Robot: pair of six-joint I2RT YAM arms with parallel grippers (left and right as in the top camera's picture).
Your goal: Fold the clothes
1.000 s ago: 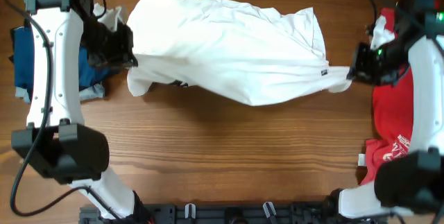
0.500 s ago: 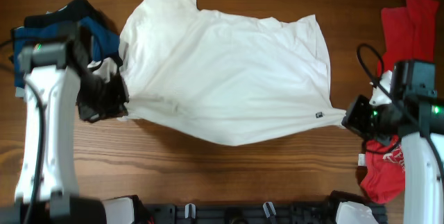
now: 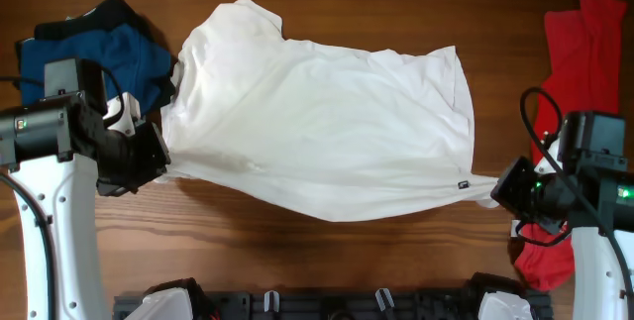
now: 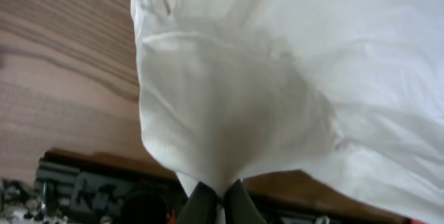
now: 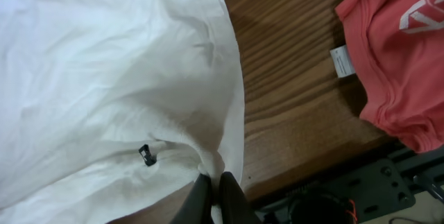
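- A pile of blue and black garments (image 3: pixel 99 53) lies in the upper left of the overhead frame, just beside the left arm and the white shirt's edge.
- A red T-shirt (image 3: pixel 584 62) runs down the right edge and passes under the right arm. Its white label (image 5: pixel 341 61) shows in the right wrist view.
- The white T-shirt (image 3: pixel 327 122) spans the middle of the wooden worktop (image 3: pixel 376 261), drawn out between both hands, with its small black tag (image 3: pixel 462 184) at the lower right.
- The left hand (image 3: pixel 158 157), centre left, pinches the shirt's left corner, the cloth gathered to a point.
- The right hand (image 3: pixel 502 186), lower right, pinches the shirt's corner just beside the tag.
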